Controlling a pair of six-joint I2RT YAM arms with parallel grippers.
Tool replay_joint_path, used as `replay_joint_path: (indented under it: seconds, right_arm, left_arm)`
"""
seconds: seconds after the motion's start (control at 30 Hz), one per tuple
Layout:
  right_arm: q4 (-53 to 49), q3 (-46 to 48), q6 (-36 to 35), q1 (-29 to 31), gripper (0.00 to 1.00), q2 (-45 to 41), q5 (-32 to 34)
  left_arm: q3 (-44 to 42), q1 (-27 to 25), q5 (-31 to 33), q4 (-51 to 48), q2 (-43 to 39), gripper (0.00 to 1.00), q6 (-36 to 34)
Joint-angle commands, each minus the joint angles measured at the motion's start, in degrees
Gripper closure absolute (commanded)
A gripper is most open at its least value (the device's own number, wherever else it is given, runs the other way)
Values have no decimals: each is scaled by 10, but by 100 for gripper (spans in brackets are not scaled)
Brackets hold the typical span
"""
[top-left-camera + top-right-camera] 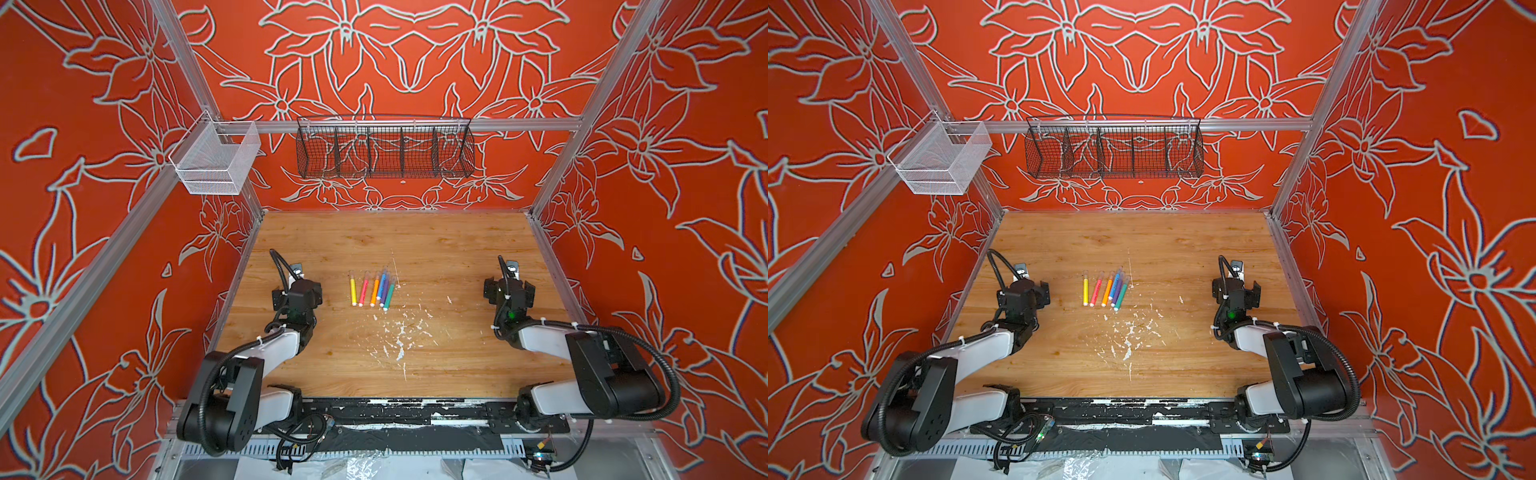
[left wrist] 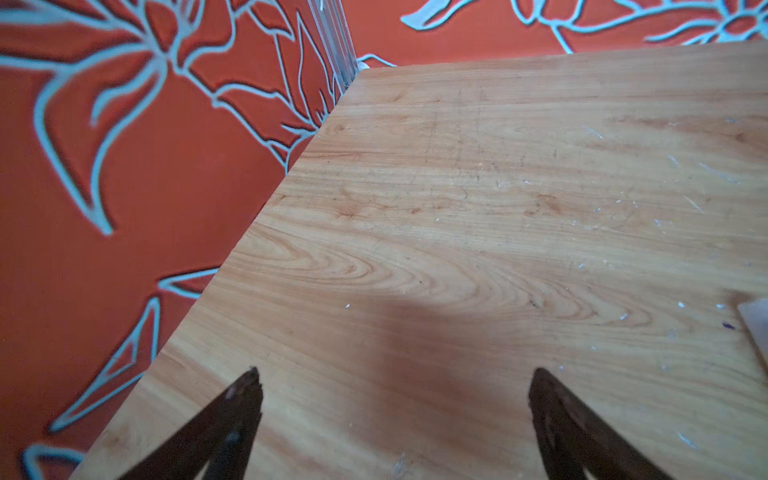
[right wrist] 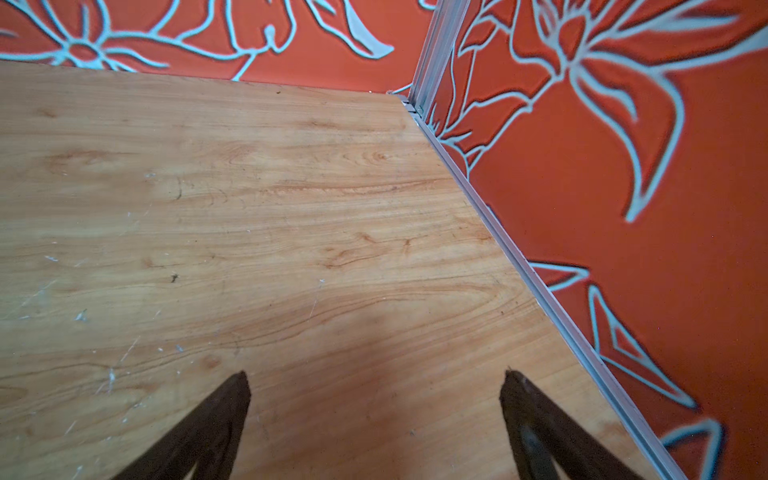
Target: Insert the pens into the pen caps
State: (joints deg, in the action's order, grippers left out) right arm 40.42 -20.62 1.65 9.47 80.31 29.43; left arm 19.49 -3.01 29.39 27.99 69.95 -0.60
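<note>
Closest to each wrist camera are my own dark tapered fingers (image 2: 245, 399), cut off by the frame so that only the tips show. My left gripper (image 2: 395, 372) stands with its jaws wide apart over bare wood, nothing between them. My right gripper (image 3: 376, 374) stands the same way, spread and empty, near the grey metal rail (image 3: 536, 282) along the table's edge. In both top views both sets of fingers show on either side of the black wrist housings.

The six short slim felt-tip pens (image 1: 1107, 293) lie in a row on the light wooden tabletop (image 1: 415, 241), between my two arms and well apart from both grippers. The yellow pen (image 1: 353, 291) and pink-red pen (image 1: 364, 292) lie separate. The orange pen (image 1: 375, 292), blue pen (image 1: 381, 287), purple pen (image 1: 385, 291) and green pen (image 1: 389, 296) crowd together, and I cannot tell whether they touch or overlap.

Small clear plastic caps (image 1: 351, 274) show at the pens' far ends, too small for me to tell whether they are pushed home. A pale translucent sliver (image 2: 756, 328) is cut off at the left wrist view's border, and I cannot tell what it is. White paint flecks (image 1: 399, 332) scatter just nearer than the pens.
</note>
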Motion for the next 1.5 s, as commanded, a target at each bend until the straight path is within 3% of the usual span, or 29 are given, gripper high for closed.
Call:
replay_joint_path:
  seconds: [0.0,0.1,0.2,0.23,0.33,0.4,0.5,0.57,0.67,0.8,1.47]
  right_arm:
    - [44,18,-17,-4,5,-15,-30]
    - [83,41,-23,-4,4,-21,-42]
    - [116,57,-26,-4,3,-22,-46]
    - [115,61,-25,-4,3,-25,-47]
    - [128,72,-24,-4,3,-30,-53]
    - [136,82,-26,-11,3,-28,-83]
    - [318,120,-42,-15,3,54,-84]
    - [204,105,-27,-13,3,-3,-86]
    - [235,95,-31,-16,3,29,-85]
    - [123,53,-23,-16,3,9,-83]
    - [139,51,-25,-18,3,23,-86]
  left_arm:
    - [-26,31,-81,28,-44,3,20]
    - [-38,37,-143,28,-65,3,18]
    - [-62,43,-289,86,-66,3,19]
    - [-59,42,-301,83,-63,3,13]
    - [-51,43,-224,69,-54,3,41]
    - [-81,45,-232,136,-25,3,37]
    - [-88,45,-297,250,66,3,5]
    - [-75,44,-326,245,83,3,-7]
    - [-6,44,-227,128,93,3,31]
    - [-17,39,-197,146,92,3,37]
    - [-15,38,-196,143,93,3,36]
